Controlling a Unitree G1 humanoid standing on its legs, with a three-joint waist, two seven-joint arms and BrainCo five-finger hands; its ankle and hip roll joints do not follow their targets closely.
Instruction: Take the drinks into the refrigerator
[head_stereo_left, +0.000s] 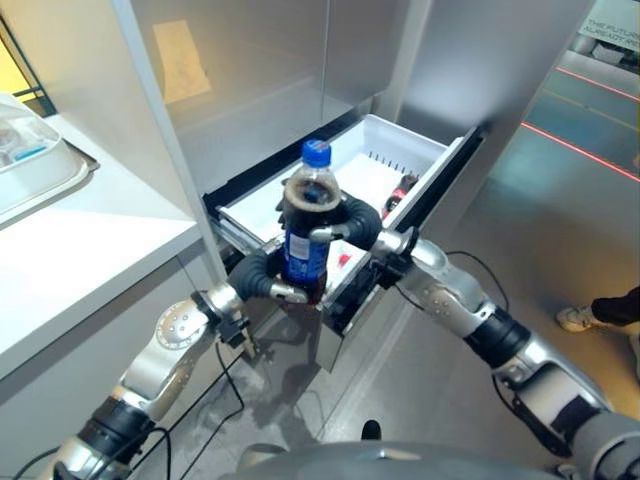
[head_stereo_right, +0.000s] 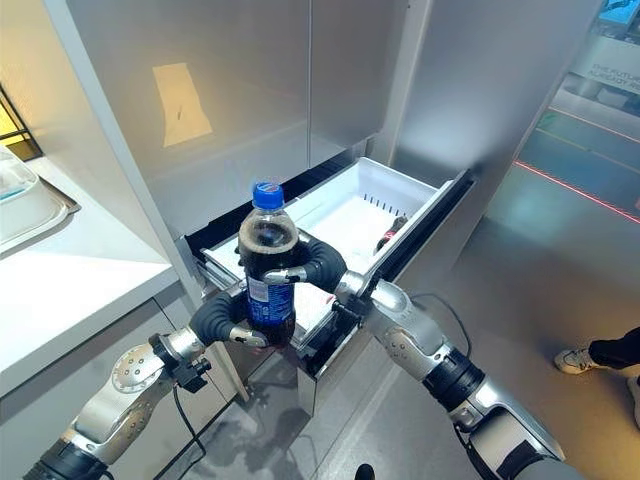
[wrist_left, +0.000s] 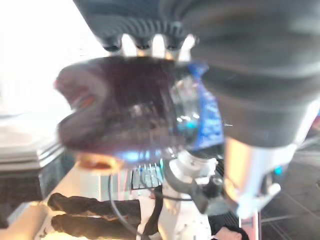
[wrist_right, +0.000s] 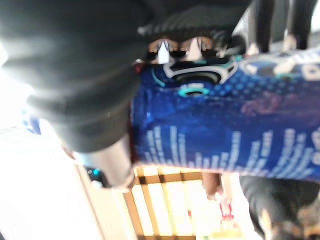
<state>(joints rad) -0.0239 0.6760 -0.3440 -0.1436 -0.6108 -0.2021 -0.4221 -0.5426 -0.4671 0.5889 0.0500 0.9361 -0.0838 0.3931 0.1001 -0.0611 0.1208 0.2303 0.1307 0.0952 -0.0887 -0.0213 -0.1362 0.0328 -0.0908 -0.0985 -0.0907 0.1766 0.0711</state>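
Gripping a cola bottle upright, the left hand open at its base and the right hand wrapped its middle, above the near corner of the open white fridge drawer, where another bottle lay.

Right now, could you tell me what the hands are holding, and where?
Only the right hand grips the cola bottle: left hand open, low on the label, right hand higher up.

The bottle between both hands is dark cola with a blue cap and blue label with white print. Just behind the right hand, the drawer is white inside, on a silver-grey fridge.
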